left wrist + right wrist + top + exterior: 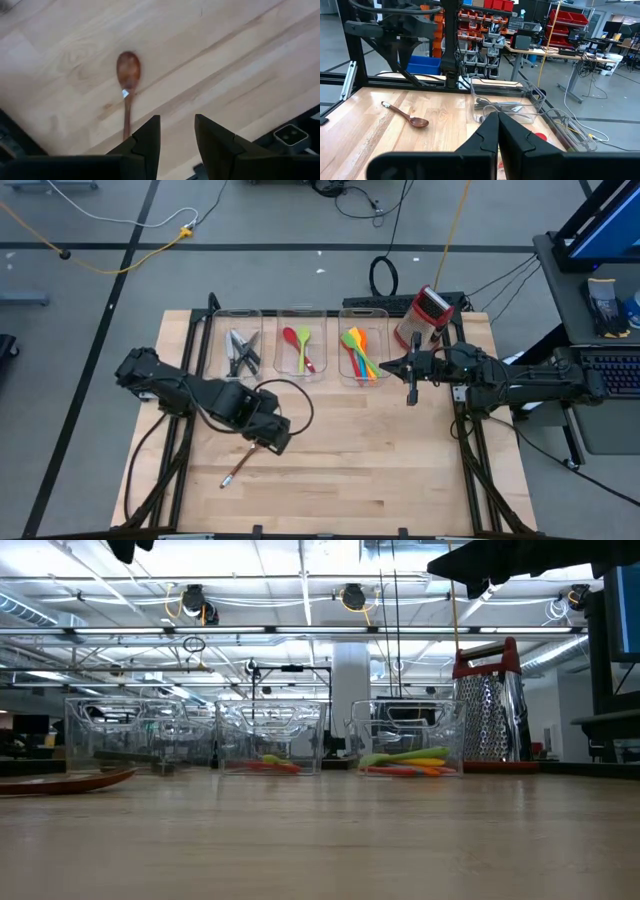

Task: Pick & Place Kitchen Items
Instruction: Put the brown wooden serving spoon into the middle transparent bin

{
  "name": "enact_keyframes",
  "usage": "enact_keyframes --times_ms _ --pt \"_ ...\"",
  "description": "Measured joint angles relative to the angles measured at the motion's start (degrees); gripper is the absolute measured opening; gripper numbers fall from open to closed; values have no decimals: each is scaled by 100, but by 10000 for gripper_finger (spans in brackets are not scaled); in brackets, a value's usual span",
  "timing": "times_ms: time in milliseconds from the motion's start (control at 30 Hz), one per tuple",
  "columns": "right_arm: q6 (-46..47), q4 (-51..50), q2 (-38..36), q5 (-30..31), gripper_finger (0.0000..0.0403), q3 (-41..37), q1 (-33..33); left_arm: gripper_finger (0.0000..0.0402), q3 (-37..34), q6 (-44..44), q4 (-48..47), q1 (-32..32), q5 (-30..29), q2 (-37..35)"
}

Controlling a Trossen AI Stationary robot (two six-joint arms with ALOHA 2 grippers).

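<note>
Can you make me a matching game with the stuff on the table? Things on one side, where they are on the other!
Things:
1. wooden spoon
2. knives
3. grater
4. red and green spoons

Places:
A. in the middle bin
B. lying loose on the table near the left gripper
C. in the left bin
D. standing by the right bin

Pairs: 1-B, 2-C, 3-D, 4-A
</note>
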Motion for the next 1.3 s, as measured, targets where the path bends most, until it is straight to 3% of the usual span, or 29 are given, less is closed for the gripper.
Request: enact_keyframes --times_ms 300,733,900,1300 --pt "0 -1 0 2 0 0 0 131 -203 -474 -112 -131 -194 34" --pt "0 -2 -1 2 0 0 0 234 -1662 -945 948 -414 138 44" --pt "0 -4 0 2 0 0 -2 237 -2258 -1311 1150 -544 602 44" --pt "-1 -2 0 4 0 0 0 237 -3066 -1703 2019 -681 378 42"
